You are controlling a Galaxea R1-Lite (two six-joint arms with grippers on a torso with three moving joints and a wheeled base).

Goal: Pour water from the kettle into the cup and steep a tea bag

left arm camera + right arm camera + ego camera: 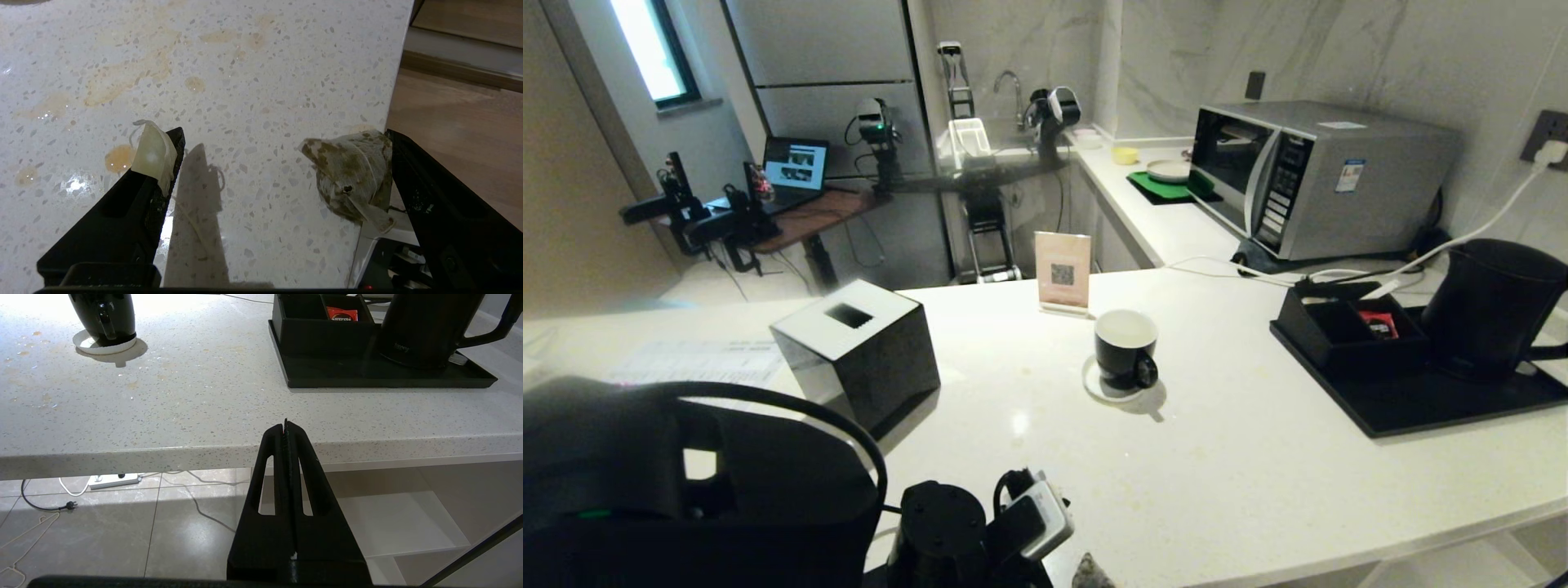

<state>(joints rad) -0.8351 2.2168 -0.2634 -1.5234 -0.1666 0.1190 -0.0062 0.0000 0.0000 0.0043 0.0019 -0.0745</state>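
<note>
With its jaws spread wide, the left gripper [282, 163] has a wet, brown-stained tea bag [351, 175] clinging to one finger above the speckled white counter [245, 61], so steeping looks done and shaking the bag free comes next.

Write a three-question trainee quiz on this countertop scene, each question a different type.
1. True or false: the kettle stands on the black tray.
2. Where is the tea bag? A) inside the kettle B) clinging to one finger of the open left end effector C) lying on the tray
3. Fill in: the right end effector, just off the counter edge, is ___ (open/shut).

Key: 1 true; 2 B; 3 shut.
</note>
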